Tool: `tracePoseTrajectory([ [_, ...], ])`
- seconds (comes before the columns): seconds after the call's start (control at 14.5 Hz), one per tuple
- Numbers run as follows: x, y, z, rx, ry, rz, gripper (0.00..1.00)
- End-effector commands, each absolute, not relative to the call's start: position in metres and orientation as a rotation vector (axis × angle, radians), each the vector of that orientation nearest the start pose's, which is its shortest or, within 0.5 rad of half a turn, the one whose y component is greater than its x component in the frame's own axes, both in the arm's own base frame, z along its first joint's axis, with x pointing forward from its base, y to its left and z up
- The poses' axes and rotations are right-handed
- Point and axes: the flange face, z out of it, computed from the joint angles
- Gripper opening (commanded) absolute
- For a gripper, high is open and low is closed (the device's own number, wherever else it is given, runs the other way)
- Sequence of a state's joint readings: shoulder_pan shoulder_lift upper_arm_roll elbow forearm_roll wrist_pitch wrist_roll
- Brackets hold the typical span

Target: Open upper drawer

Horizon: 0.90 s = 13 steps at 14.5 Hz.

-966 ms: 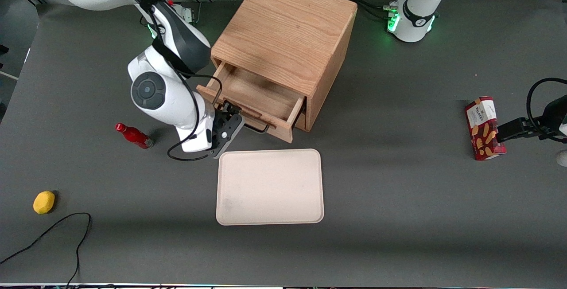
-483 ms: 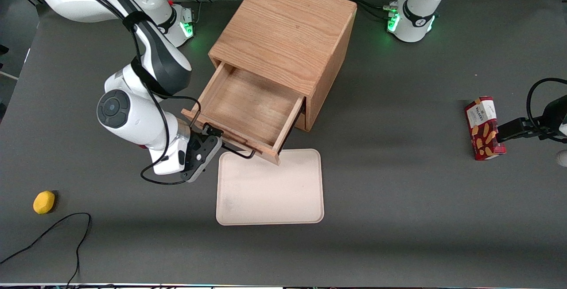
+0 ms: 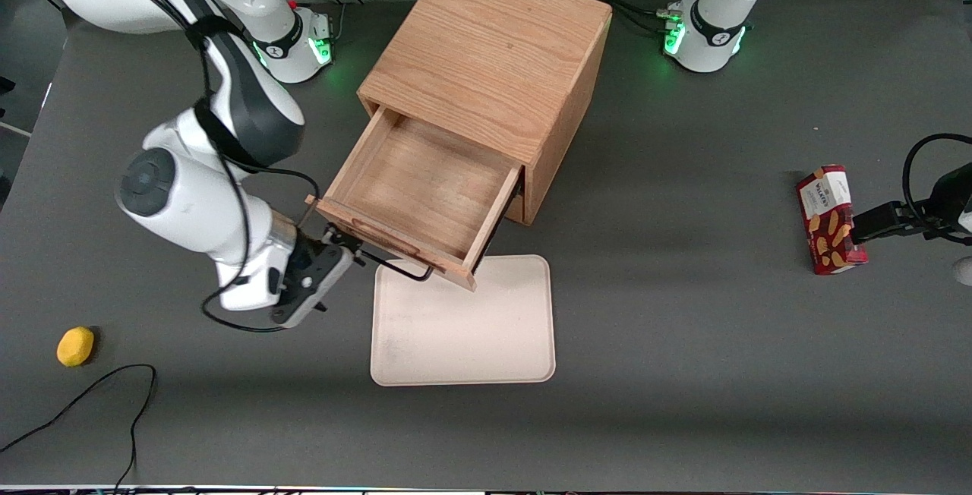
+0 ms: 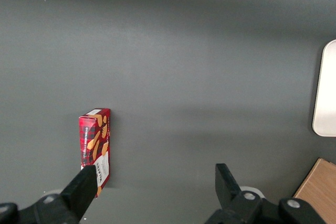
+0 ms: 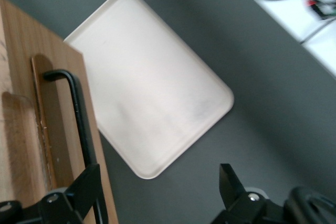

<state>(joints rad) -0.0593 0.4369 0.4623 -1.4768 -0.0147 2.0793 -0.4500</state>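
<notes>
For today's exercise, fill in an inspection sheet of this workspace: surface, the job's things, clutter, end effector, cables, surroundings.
Surface: dark grey table, matte.
Job's things: upper drawer of the oak cabinet pulled well out, nothing inside; black wire handle overhangs the tray's corner.
Clutter: beige tray, nearer the front camera than the cabinet; yellow lemon-like object; red biscuit box toward the parked arm's end.
End effector: right arm's end effector at one end of the handle, fingers open.
Cables: black cable on the table near the yellow object.
Surroundings: cables and electronics beyond the table edge.
</notes>
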Motion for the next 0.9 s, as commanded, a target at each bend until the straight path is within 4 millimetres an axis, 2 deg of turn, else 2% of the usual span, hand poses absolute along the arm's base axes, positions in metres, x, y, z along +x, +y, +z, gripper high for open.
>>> tracePoseTrajectory([
  [0.0,0.640,0.181,0.545,-2.777,-1.033,-0.404,1.00],
  [0.07,0.632,0.157,0.566,-2.809,-0.977,-0.400,1.00],
  [0.14,0.617,0.137,0.584,-2.837,-0.905,-0.310,1.00],
  [0.21,0.605,0.107,0.594,-2.898,-0.730,-0.208,1.00],
  [0.34,0.583,0.061,0.606,-2.998,-0.305,-0.033,1.00],
  [0.41,0.575,0.040,0.607,-3.025,-0.173,0.033,1.00],
  [0.48,0.568,0.022,0.615,-3.063,-0.112,0.045,1.00],
  [0.62,0.562,0.007,0.621,-3.166,-0.065,0.057,1.00],
  [0.76,0.560,-0.007,0.620,-3.172,0.062,0.084,1.00],
  [0.83,0.560,-0.008,0.619,-3.172,0.068,0.086,1.00],
])
